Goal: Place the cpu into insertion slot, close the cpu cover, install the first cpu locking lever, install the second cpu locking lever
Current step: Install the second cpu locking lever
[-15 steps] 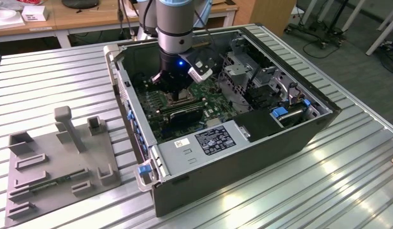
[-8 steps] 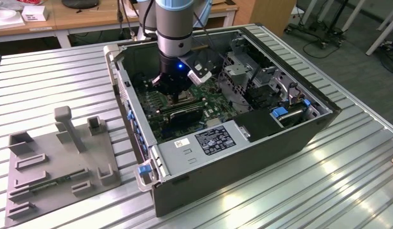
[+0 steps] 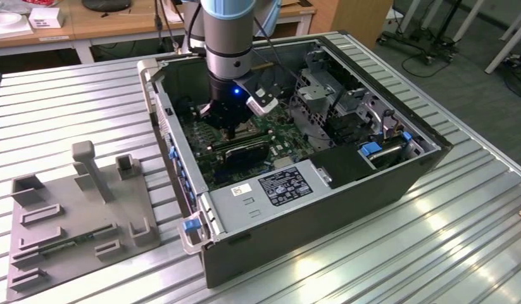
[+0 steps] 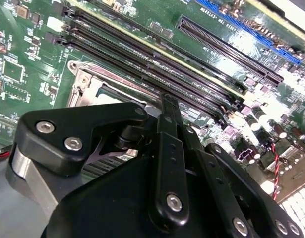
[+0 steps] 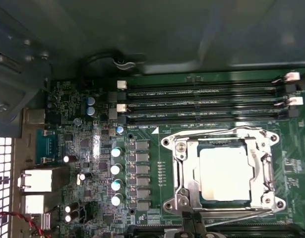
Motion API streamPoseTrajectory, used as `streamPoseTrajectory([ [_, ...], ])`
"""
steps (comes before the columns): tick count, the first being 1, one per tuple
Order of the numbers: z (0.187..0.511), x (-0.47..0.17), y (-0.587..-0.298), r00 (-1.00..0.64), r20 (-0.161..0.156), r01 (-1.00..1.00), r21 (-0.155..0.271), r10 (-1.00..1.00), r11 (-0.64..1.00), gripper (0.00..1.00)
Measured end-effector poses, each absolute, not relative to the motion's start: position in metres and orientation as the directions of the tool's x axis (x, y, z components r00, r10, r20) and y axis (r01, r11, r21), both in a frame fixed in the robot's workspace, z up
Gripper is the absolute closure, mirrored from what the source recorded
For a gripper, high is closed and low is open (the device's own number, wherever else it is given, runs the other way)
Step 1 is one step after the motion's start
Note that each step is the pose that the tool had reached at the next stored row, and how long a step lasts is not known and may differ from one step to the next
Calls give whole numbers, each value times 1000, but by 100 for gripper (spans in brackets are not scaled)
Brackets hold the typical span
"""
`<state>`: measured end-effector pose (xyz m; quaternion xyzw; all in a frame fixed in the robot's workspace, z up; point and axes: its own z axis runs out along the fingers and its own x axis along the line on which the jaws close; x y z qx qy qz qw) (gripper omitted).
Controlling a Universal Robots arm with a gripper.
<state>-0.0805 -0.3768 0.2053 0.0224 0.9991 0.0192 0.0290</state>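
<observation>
Arm pose first: in the exterior view the grey arm [image 3: 228,38] drops straight down into the open computer case [image 3: 328,190], which lies on its side on a ribbed metal table [image 3: 66,107], and the gripper [image 3: 229,131] hangs low over the green motherboard [image 3: 282,136]. On the exterior view's left, close beside the case, a grey fixture tray [image 3: 75,215] sits on the table. In the second wrist view the black fingers [image 4: 167,148] lie close against each other, their tips meeting at a narrow point just above the socket's silvery edge; nothing shows clamped between them. In the first wrist view, going left to right, a row of small capacitors [image 5: 116,176] stands beside the insertion slot [image 5: 179,153], and the cpu [image 5: 224,173] lies flat inside it, its dull silver top showing through the window of the cpu cover [image 5: 188,183], which is folded down over the chip. A thin wire locking lever [image 5: 219,132] runs along the socket's side nearest the long memory slots [image 5: 202,104]. On the opposite side of the socket the gripper tip [image 5: 193,224] stands just beside the frame's edge, near another thin lever [image 5: 241,214]; whether it touches that lever I cannot tell.
</observation>
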Motion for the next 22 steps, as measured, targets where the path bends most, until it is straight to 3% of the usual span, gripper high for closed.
streamPoseTrajectory([
  [22,201,-87,-377,-996,-78,43,53,47,998,90],
])
